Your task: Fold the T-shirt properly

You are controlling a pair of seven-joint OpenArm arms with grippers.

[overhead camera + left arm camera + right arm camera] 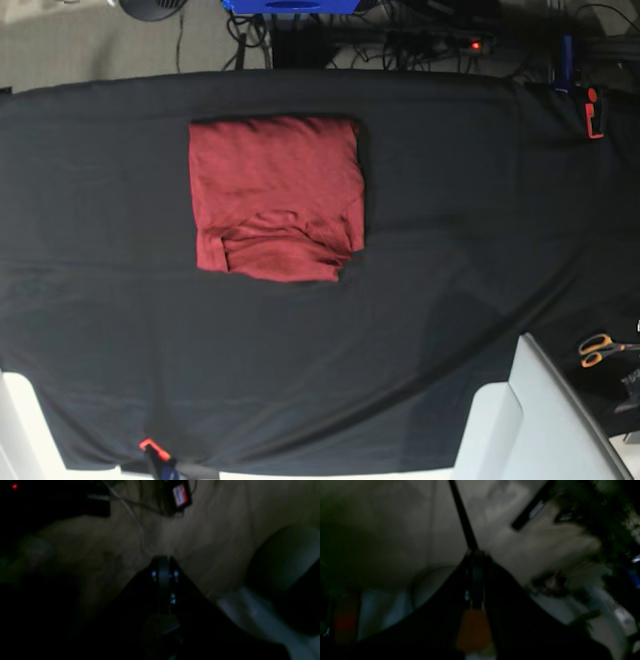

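The brick-red T-shirt (275, 195) lies folded into a rough rectangle on the black table cover (480, 220), left of centre towards the far edge. Its lower edge shows overlapping layers. Neither gripper touches it. The wrist views are dark and blurred. My left gripper (163, 563) shows as dark fingers meeting at one tip, holding nothing, over pale floor. My right gripper (475, 555) looks the same, its jaws together and empty. The shirt does not show in either wrist view.
Orange-handled scissors (600, 348) lie at the right edge. An orange clamp (593, 110) holds the cover at the far right, another (152, 448) at the near edge. White panels stand at the near right. Cables and a box (180, 495) lie on the floor.
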